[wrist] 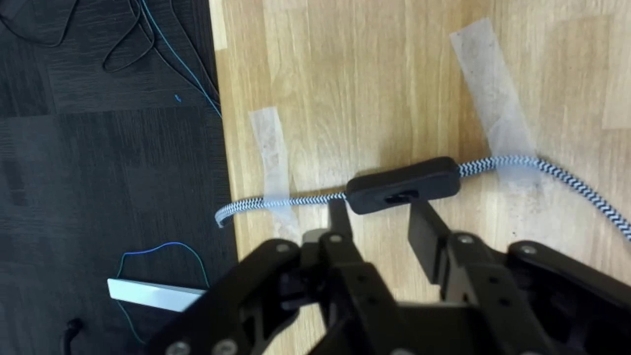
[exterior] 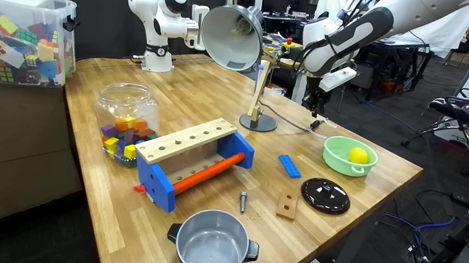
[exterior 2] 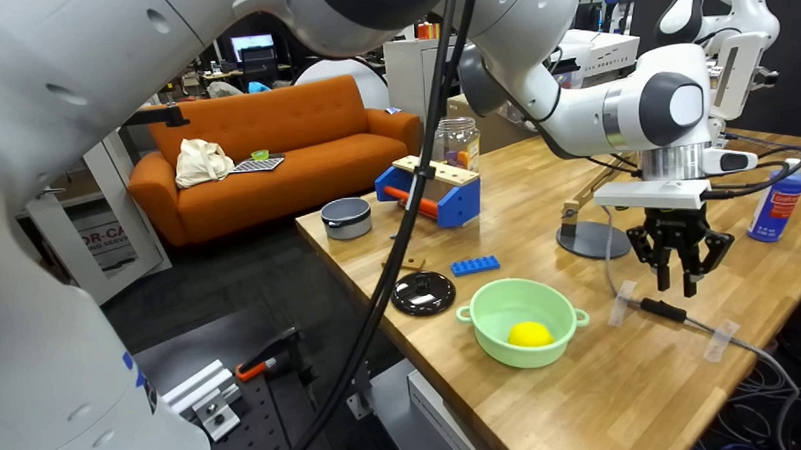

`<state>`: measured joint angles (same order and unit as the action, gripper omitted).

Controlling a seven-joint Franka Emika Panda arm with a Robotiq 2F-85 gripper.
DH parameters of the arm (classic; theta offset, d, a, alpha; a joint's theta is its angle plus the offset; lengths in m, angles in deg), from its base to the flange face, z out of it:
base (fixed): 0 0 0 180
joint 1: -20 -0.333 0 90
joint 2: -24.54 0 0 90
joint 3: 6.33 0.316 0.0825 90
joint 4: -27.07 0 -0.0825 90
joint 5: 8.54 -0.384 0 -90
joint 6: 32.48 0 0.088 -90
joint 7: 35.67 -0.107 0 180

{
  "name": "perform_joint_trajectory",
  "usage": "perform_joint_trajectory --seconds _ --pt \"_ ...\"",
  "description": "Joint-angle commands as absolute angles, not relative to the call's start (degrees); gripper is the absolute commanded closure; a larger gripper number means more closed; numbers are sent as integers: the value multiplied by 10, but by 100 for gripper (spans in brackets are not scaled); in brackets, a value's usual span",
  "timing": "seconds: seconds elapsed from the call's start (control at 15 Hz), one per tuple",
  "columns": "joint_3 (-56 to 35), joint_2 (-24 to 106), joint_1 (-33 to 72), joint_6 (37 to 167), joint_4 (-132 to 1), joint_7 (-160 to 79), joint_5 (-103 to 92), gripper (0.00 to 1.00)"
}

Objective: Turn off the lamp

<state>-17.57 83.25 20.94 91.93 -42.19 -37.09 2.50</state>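
Your job looks all but finished: in an exterior view the lamp (exterior: 239,52) stands on the tabletop (exterior: 195,84), apart from the green basin (exterior 2: 505,305), its bulb (exterior: 242,27) without a glow and its round head (exterior: 222,38) dull grey inside, so the light is most likely off. Its cord (wrist: 581,186) leads to an inline switch (wrist: 403,185) nearer to the basin, and your gripper (exterior 2: 677,284) hangs over the tabletop there, fingers (wrist: 428,241) spread with only a gap between them. You can't tell from these views how the rocker (wrist: 402,197) sits. If the lamp is truly off, what is left for you is probably just to lift away without nudging the switch; if you doubt it, check the round head before you go. Now the containers: the green basin holds a yellow ball (exterior 2: 530,334). Well apart from it, past the toy workbench (exterior: 185,139), your clear jar (exterior: 125,100) has coloured blocks (exterior: 129,136) heaped in its lower part. The grey pot (exterior: 212,243) stands well away from the basin too, uncovered, with the black lid (exterior: 325,195) lying between the two. Of these, the clear bin (exterior: 66,57) sits farthest from the basin, with what look like puzzle cubes (exterior: 27,36) inside
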Motion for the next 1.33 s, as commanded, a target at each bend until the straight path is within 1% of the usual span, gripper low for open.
perform_joint_trajectory --seconds 0.0,0.27,0.33,0.53,0.73,0.8,0.93,1.27 --pt "-168 749 207 988 -540 -370 41 32" --pt "-166 662 199 1053 -654 -377 45 4" --pt "-165 636 197 1072 -684 -381 45 1" --pt "-167 558 192 1115 -777 -395 43 0" --pt "-158 485 198 1105 -856 -403 26 0" --pt "-160 530 197 1080 -795 -399 36 0" --pt "-159 512 198 1080 -812 -399 37 0" --pt "-159 527 198 1080 -800 -399 37 0"
